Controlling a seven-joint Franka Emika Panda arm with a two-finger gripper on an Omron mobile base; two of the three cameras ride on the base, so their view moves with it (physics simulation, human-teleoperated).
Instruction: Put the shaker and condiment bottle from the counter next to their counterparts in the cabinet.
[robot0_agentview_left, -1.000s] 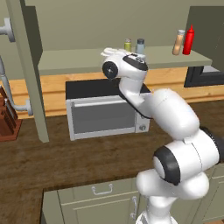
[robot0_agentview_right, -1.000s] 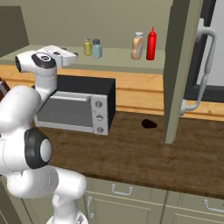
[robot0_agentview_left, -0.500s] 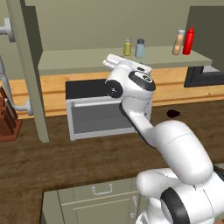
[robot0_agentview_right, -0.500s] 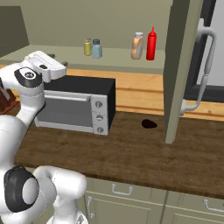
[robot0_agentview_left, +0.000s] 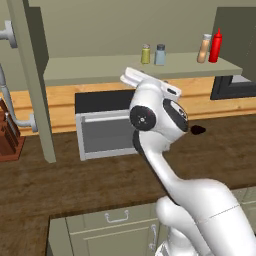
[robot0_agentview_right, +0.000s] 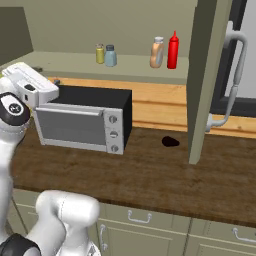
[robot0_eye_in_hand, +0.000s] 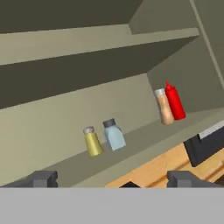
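Up close, gripper (robot0_eye_in_hand: 111, 178) wide open, holding nothing, pointing at the cabinet (robot0_eye_in_hand: 52, 127). Below it, brown counter (robot0_agentview_right: 150, 175) with a toaster oven (robot0_agentview_right: 87, 122) and a small dark spot (robot0_agentview_right: 170, 141). Farther back, on the cabinet shelf, yellow shaker (robot0_eye_in_hand: 92, 141) standing just beside the blue shaker (robot0_eye_in_hand: 113, 134). Well apart along the same shelf, tan bottle (robot0_eye_in_hand: 164, 106) standing right next to the red bottle (robot0_eye_in_hand: 175, 101). All four upright.

Pincer (robot0_eye_in_hand: 111, 178) spread wide and empty, arm raised.
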